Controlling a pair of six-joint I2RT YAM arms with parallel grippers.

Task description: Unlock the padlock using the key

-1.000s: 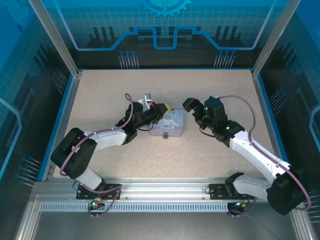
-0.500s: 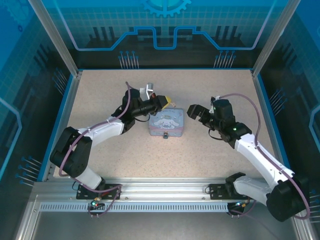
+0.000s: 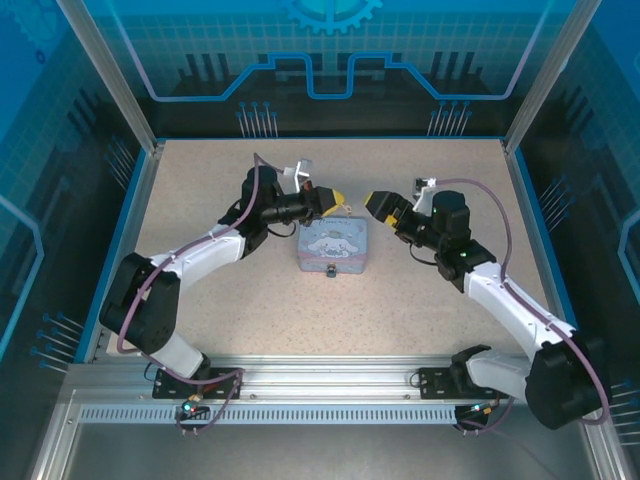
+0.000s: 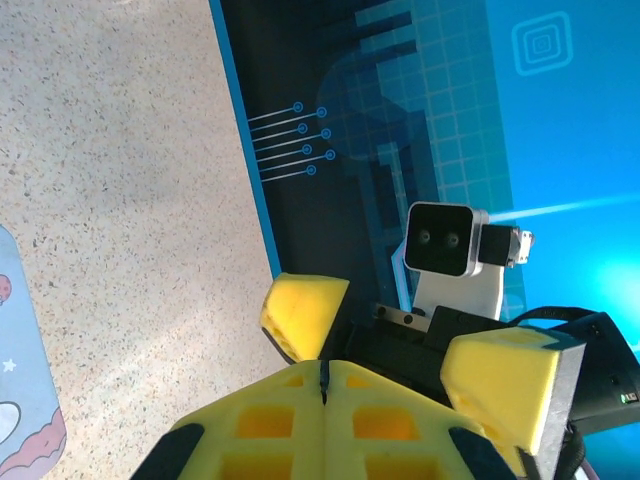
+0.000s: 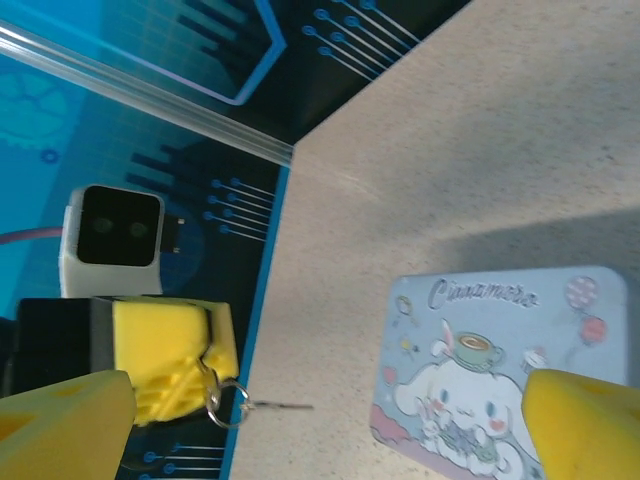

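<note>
My left gripper (image 3: 336, 203) hovers beyond the far edge of the pale blue cartoon tin (image 3: 330, 248), shut on the key. In the right wrist view its yellow fingers (image 5: 165, 362) pinch a small ring (image 5: 226, 401), and the thin key (image 5: 285, 405) sticks out sideways from it. In the left wrist view the left gripper (image 4: 323, 366) has its pads pressed together with a dark sliver between them. My right gripper (image 3: 380, 205) faces it from the right, open, with nothing between its fingers (image 5: 60, 425). The tiny dark padlock (image 3: 331, 271) hangs at the tin's near edge.
The tin lies flat mid-table on the speckled tabletop (image 3: 420, 300). A blue rim (image 3: 130, 230) and dark back wall (image 3: 340, 115) bound the table. The right gripper's yellow fingers (image 4: 305, 315) sit close in front of the left wrist camera.
My left gripper has risen off the tin and moved toward the back with the key. The right gripper has turned in place and now faces it closely. The tin sits uncovered.
</note>
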